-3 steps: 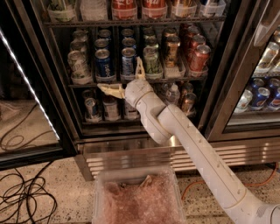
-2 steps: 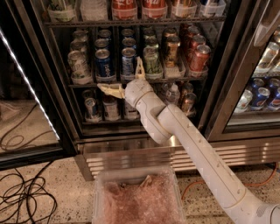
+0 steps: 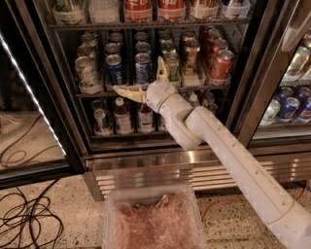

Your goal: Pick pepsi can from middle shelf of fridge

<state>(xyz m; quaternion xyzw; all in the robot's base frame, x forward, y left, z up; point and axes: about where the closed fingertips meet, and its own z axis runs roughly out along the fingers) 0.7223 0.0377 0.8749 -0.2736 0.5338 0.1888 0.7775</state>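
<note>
The fridge [image 3: 73, 131] stands open, with a black frame and a ribbed steel base. Its middle shelf [image 3: 97, 93] holds rows of soda cans. The pepsi can [image 3: 143, 68], blue with a silver top, stands in the front row between a darker blue can [image 3: 115, 69] and a green-silver can [image 3: 172, 66]. My gripper [image 3: 137, 74] is open at the shelf's front edge, right before the pepsi can. One finger [image 3: 127, 92] points left along the shelf edge. The other finger [image 3: 161, 68] points up beside the can's right side. It holds nothing.
Red and brown cans [image 3: 221, 64] fill the right of the middle shelf. Small bottles [image 3: 121, 116] stand on the shelf below, red cola bottles [image 3: 137, 8] above. A clear plastic bin [image 3: 153, 219] sits on the floor in front. Cables [image 3: 24, 214] lie at the left. A second cooler section [image 3: 291, 104] stands at the right.
The gripper has risen slightly towards the front row of cans. It stays open and empty. The cans have not moved.
</note>
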